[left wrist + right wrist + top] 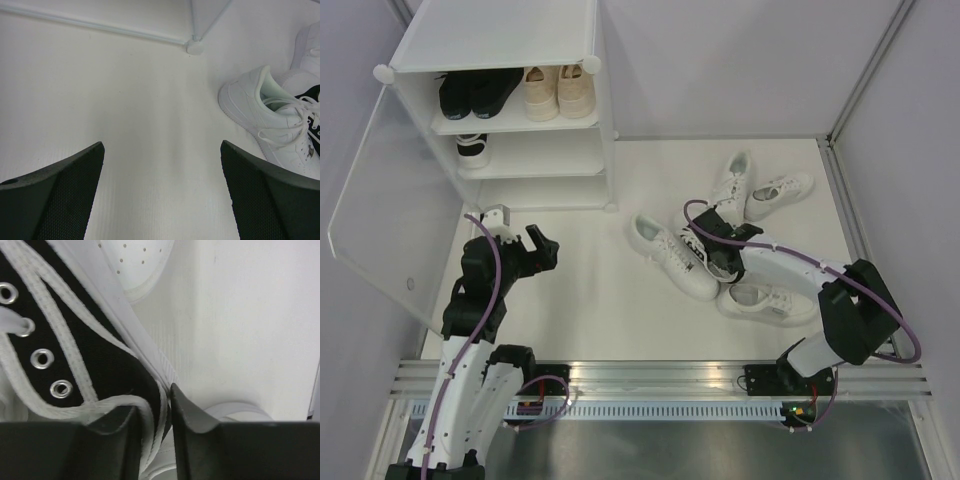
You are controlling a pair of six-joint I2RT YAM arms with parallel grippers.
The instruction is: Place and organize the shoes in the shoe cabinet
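The shoe cabinet (pixel 500 40) stands at the back left. An all-black pair (pixel 475 92) and a beige pair (pixel 560 92) sit on its upper shelf, and one black-and-white shoe (pixel 472 148) on the shelf below. My right gripper (pixel 708 245) is shut on the collar wall of the other black-and-white shoe (pixel 100 360), one finger inside and one outside (pixel 153 397). Several white shoes lie around it, one to its left (pixel 670 258) and one nearer me (pixel 768 300). My left gripper (pixel 535 250) is open and empty over bare floor (pixel 162 145), left of the white shoe (pixel 265 120).
The frosted cabinet door (pixel 380 220) hangs open on the left, beside my left arm. Two more white shoes (pixel 732 185) (pixel 780 192) lie at the back right. The cabinet's corner foot (pixel 195 47) shows ahead of my left gripper. Grey walls close in both sides.
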